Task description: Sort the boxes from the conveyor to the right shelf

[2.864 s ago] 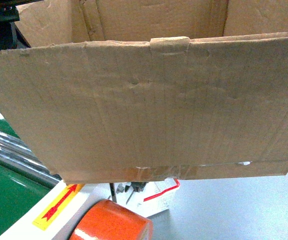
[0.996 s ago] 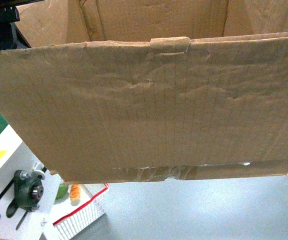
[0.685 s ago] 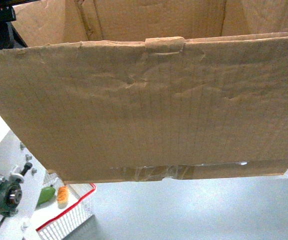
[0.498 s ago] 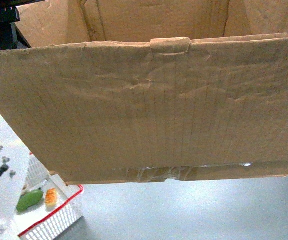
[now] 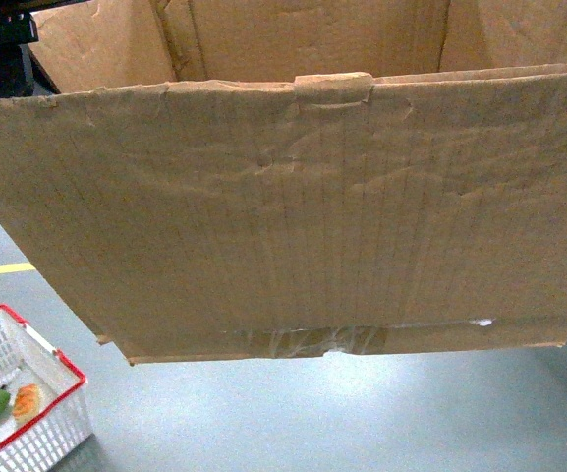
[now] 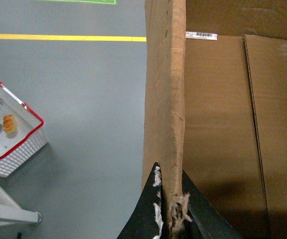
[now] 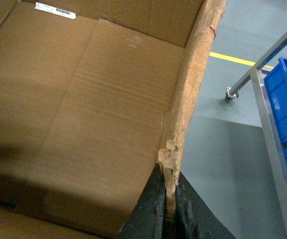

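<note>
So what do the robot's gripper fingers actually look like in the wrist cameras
Little shows. The left gripper has black, tapering fingers flecked with whitish cardboard fluff. The right gripper is likewise black, its fingers matte with a rough texture. No cables, markings or arm links are visible.

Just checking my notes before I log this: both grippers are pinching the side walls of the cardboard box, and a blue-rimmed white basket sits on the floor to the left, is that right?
Nearly. The basket has a red rim, not blue, as the head and left wrist views show. The rest holds: the left gripper and right gripper each pinch a side wall of the cardboard box.
</note>
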{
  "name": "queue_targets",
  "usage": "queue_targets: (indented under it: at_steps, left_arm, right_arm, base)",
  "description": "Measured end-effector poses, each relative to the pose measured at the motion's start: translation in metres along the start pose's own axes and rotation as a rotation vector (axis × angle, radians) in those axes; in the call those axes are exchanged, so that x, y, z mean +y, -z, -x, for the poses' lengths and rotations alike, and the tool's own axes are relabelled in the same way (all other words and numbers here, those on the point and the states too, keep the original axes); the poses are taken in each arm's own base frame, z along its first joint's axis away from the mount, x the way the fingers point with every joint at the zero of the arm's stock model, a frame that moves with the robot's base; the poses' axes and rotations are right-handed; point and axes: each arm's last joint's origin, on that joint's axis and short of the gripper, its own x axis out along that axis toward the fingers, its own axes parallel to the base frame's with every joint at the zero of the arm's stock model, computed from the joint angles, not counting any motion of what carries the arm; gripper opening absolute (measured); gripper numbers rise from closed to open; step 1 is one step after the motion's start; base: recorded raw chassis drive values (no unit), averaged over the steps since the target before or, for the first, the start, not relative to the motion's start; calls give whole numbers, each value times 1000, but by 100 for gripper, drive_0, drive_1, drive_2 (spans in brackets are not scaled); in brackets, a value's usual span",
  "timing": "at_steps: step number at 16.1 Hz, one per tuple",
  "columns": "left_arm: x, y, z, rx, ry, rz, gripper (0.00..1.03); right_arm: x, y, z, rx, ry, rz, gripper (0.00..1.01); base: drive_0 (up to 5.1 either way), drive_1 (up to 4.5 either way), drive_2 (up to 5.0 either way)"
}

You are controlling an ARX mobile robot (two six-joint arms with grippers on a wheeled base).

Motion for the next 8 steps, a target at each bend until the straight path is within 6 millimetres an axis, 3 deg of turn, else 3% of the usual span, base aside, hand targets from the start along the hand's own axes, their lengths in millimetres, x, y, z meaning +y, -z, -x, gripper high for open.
queue_targets:
  at_steps: [7,8]
  left_arm:
    - [-1,0,0,0,3,-1,2]
    - [-1,0,0,1,3,-1,2]
  right_arm:
    - [-2,0,0,0,4,-3,2]
    - [-2,0,0,1,4,-3,2]
  base:
    - [-104,-104,-104]
    - [324,-344,-344]
